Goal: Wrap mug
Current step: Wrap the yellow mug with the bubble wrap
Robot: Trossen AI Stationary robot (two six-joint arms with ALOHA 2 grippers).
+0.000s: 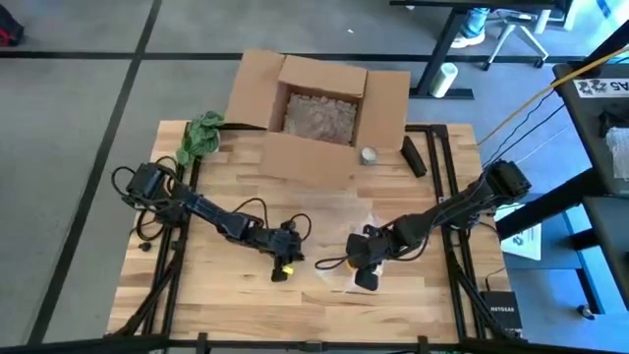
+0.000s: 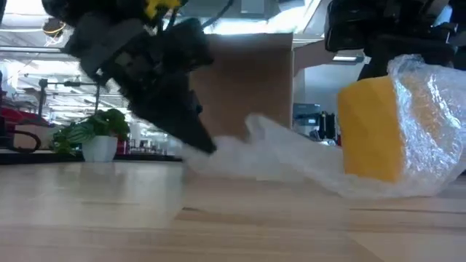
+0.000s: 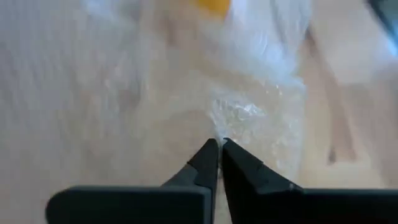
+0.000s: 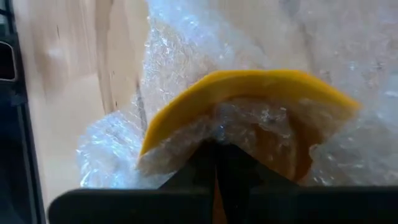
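Two hands mid-wrap near bench's front edge: left hand [image 3: 219,148] pinching bubble wrap [image 2: 291,164], right hand [image 4: 214,149] clamping yellow mug [image 2: 371,131] through wrap; next, folding loose sheet over mug.

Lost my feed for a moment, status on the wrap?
Left gripper shut on bubble wrap edge, low on table. Right gripper shut on yellow mug rim and wrap. Mug partly covered. Nothing blocking.

"NETGEAR" on black box [image 1: 500,313] at table corner, other labels illegible
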